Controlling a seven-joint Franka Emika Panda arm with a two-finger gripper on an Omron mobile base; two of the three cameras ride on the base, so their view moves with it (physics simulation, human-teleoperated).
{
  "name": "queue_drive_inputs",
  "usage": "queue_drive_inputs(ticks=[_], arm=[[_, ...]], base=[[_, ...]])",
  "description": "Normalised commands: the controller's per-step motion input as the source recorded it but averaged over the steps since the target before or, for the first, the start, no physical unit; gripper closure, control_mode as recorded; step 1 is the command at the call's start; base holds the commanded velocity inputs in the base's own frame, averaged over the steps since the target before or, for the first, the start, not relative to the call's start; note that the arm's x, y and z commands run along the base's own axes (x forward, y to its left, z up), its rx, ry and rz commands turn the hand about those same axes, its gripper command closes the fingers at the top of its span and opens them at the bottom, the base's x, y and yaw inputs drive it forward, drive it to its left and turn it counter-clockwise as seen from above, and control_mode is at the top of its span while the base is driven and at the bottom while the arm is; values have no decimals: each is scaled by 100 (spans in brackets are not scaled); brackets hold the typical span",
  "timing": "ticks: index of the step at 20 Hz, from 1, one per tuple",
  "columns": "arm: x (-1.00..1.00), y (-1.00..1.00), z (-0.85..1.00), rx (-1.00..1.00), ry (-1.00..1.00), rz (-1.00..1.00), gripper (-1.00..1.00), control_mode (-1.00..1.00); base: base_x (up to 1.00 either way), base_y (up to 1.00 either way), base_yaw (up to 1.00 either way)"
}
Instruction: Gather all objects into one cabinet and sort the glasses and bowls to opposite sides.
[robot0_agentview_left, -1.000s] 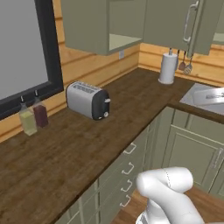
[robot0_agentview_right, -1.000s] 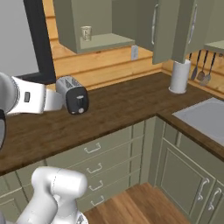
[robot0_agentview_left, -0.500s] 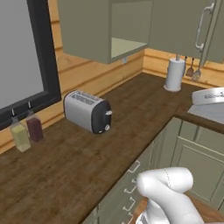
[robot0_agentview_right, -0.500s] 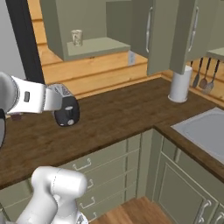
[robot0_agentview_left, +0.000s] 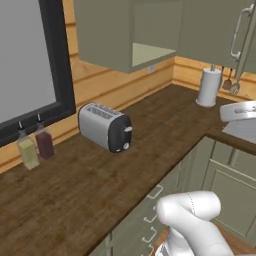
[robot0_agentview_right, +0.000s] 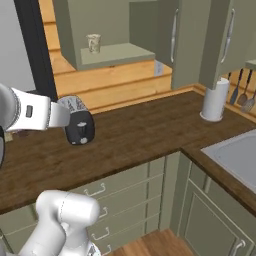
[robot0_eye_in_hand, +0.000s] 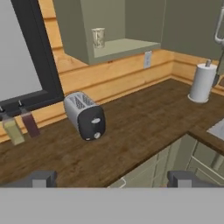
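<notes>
On the pale green shelf floor of the open olive-green wall cabinet (robot0_eye_in_hand: 118, 46) stands one cream-beige glass (robot0_eye_in_hand: 98, 37), upright, near the left wall of the compartment. In the hand view it sits at about twelve o'clock, high above the toaster; in the right base view the same glass (robot0_agentview_right: 93, 43) shows at roughly eleven o'clock on the shelf (robot0_agentview_right: 115, 52), with bare shelf floor to its right. From the left base view the cabinet (robot0_agentview_left: 150, 52) is seen from above and to one side, so its floor edge shows at about one o'clock but what stands on it cannot be made out.

The gripper (robot0_eye_in_hand: 111, 178) hangs over the dark wooden counter (robot0_eye_in_hand: 144, 122) with its two dark finger tips (robot0_eye_in_hand: 41, 178) set wide apart at the bottom of the hand view, at seven and five o'clock, and nothing between them: the claw is spread fully and holds nothing.

A silver toaster (robot0_eye_in_hand: 85, 114) with a black end panel sits on the counter near the middle of the hand view, below the cabinet. At nine o'clock, against the wall under the dark window frame (robot0_eye_in_hand: 39, 57), stand two small bottles (robot0_eye_in_hand: 22, 124), one yellowish and one dark red, just beside each other. A white paper-towel roll (robot0_eye_in_hand: 201, 83) stands upright at three o'clock near the corner of the counter. In the right base view a sink (robot0_agentview_right: 235, 155) lies at four o'clock, and utensils (robot0_agentview_right: 243, 92) hang on the wall beside the paper-towel roll.
</notes>
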Motion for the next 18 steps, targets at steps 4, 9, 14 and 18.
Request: queue_drive_inputs(ticks=[4, 9, 14, 18], arm=[[0, 0, 0, 0, 0, 0, -100, 100], [0, 0, 0, 0, 0, 0, -100, 100], [0, 0, 0, 0, 0, 0, -100, 100], [0, 0, 0, 0, 0, 0, -100, 100]], base=[[62, 0, 21], [65, 0, 17], [73, 0, 23], [43, -5, 23]])
